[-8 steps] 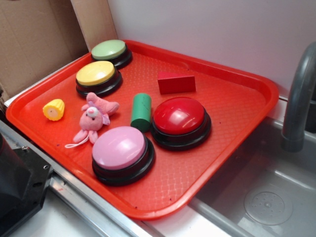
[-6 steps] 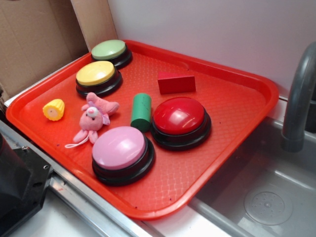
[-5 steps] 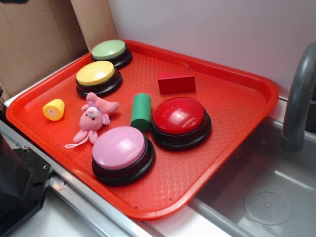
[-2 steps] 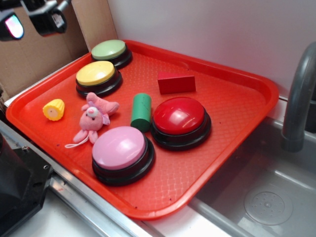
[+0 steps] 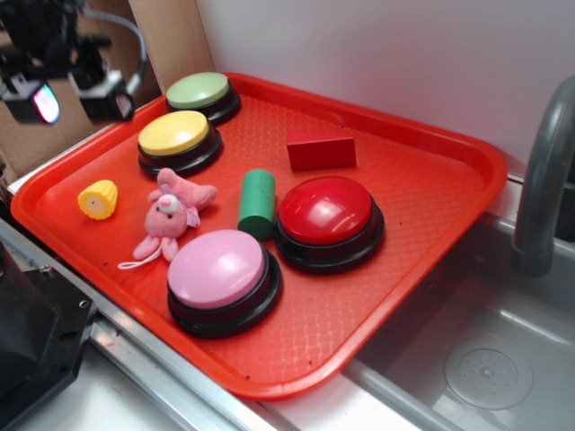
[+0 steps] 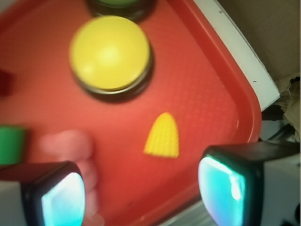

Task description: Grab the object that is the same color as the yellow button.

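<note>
The exterior camera stands off the tray's (image 5: 431, 260) near corner, looking down across all of it. The wrist camera hangs close above the tray's left end, facing straight down. Both catch the yellow button (image 5: 174, 133) (image 6: 109, 52) and corn (image 5: 98, 198) (image 6: 162, 136).

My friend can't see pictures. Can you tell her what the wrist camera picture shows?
A small yellow corn piece lies on a red tray, between the open gripper fingers. A big yellow button sits apart from it.
</note>
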`<state>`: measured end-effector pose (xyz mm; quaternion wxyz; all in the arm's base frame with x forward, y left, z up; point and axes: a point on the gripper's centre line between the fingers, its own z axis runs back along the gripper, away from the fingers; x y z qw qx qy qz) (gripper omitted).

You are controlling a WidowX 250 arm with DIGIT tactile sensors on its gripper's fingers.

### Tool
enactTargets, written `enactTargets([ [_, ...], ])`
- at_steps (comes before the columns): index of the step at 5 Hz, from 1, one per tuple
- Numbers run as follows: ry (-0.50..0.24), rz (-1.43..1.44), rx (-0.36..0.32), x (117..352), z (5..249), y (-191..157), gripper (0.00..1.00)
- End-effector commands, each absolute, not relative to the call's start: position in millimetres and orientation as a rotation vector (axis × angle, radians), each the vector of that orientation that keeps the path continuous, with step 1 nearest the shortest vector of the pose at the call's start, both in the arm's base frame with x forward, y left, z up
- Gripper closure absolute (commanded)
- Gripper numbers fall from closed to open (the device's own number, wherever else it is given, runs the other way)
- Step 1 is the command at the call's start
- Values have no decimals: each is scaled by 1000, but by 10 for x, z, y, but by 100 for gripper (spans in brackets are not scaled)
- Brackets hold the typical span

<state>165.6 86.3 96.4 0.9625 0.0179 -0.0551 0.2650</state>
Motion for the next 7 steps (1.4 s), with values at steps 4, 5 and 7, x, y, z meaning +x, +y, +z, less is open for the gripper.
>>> enactTargets([
  [4,-101,522,67,1535,148,1247,0],
  [5,-97,509,6,1490,180,1142,0],
  [7,-85,506,-29,1407,219,1083,0],
])
